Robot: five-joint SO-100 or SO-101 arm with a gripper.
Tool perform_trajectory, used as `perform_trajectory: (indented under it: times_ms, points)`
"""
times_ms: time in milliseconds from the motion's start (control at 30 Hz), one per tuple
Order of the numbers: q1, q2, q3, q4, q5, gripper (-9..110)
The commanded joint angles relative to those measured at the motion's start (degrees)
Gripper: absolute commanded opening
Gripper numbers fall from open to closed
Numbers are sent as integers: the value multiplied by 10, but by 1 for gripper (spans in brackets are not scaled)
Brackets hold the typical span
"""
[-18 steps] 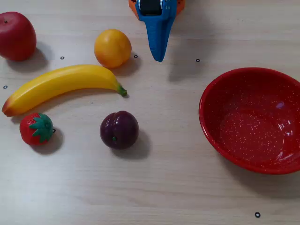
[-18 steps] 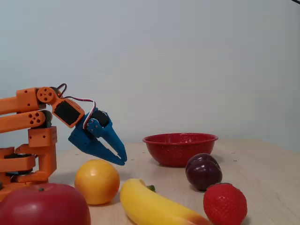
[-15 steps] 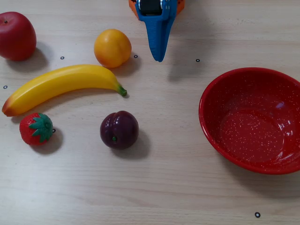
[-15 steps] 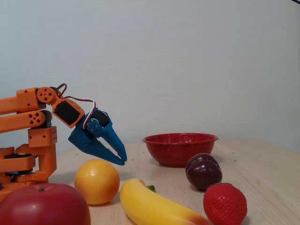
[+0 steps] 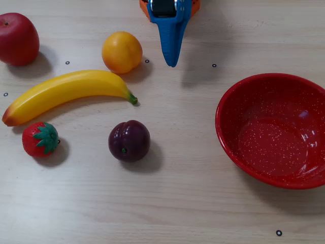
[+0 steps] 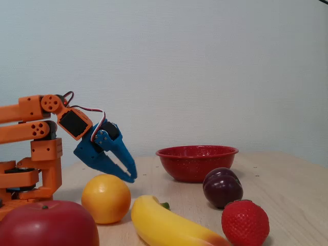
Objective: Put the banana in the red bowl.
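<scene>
The banana (image 5: 71, 93) lies flat on the table at the left, green stem tip pointing right, orange-red end at the lower left; in the side view the banana (image 6: 166, 224) is in the foreground. The red bowl (image 5: 229, 109) stands empty at the right, and the same red bowl (image 6: 197, 166) is at mid-table in the side view. My blue gripper (image 5: 172, 63) hangs shut over the table's far middle, empty, to the upper right of the banana and apart from it. From the side, the gripper (image 6: 130, 178) points down just behind the orange fruit.
A round yellow-orange fruit (image 5: 122, 52) sits between gripper and banana. A red apple (image 5: 18, 39) is at the far left, a strawberry (image 5: 39, 139) below the banana's blunt end, a dark plum (image 5: 129, 140) below its stem. The orange arm base (image 6: 31, 154) stands at the left in the side view.
The gripper tip has drawn slightly back toward the arm base and a little lower. The fruits and bowl have not visibly moved.
</scene>
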Motion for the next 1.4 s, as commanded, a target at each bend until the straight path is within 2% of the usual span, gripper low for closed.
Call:
perform_trajectory:
  times_ms: [0, 233, 433, 767, 1000, 1133, 1267, 1367]
  points:
    - [-15, -45, -100, 4, 14, 0]
    - [-16, -194, -248, 15, 60, 0]
    - [-55, -331, -410, 83, 207, 0]
    - [-187, -652, -781, 310, 323, 0]
    - [-313, -837, -963, 393, 496, 2]
    - [-377, -926, -1047, 423, 593, 29]
    - [-413, -990, -1089, 436, 700, 36]
    - [-431, -1027, -1104, 434, 753, 49]
